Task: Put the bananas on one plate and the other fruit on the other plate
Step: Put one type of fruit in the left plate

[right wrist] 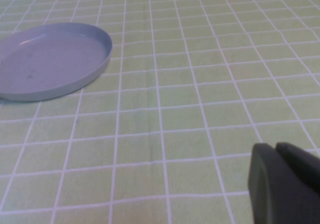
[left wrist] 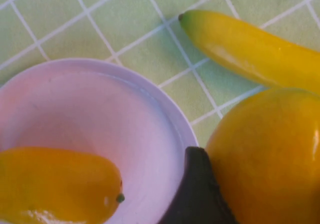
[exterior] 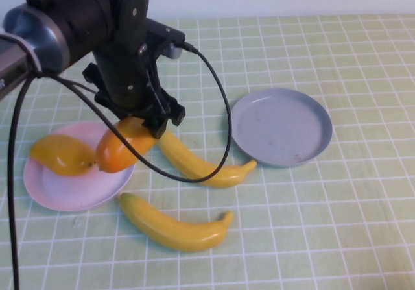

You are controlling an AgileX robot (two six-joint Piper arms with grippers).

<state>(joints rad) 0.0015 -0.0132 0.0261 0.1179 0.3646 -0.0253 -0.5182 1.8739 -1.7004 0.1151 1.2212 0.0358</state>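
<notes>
My left gripper (exterior: pixel 139 131) is shut on an orange-yellow mango (exterior: pixel 123 145) and holds it over the right edge of the pale pink plate (exterior: pixel 78 193). The second mango (exterior: pixel 61 154) lies on that plate's left side. In the left wrist view one dark finger (left wrist: pixel 197 194) presses the held mango (left wrist: pixel 270 154) beside the pink plate (left wrist: pixel 100 108). Two yellow bananas lie on the cloth: one (exterior: pixel 194 163) between the plates, one (exterior: pixel 172 225) nearer the front. The grey-blue plate (exterior: pixel 282 126) is empty. My right gripper (right wrist: pixel 280 184) is shut and empty, low over bare cloth, apart from the grey-blue plate (right wrist: pixel 50 58).
A green checked cloth (exterior: pixel 350 225) covers the table. The left arm's black cable (exterior: pixel 224 108) loops down over the cloth and the upper banana. The right arm is outside the high view.
</notes>
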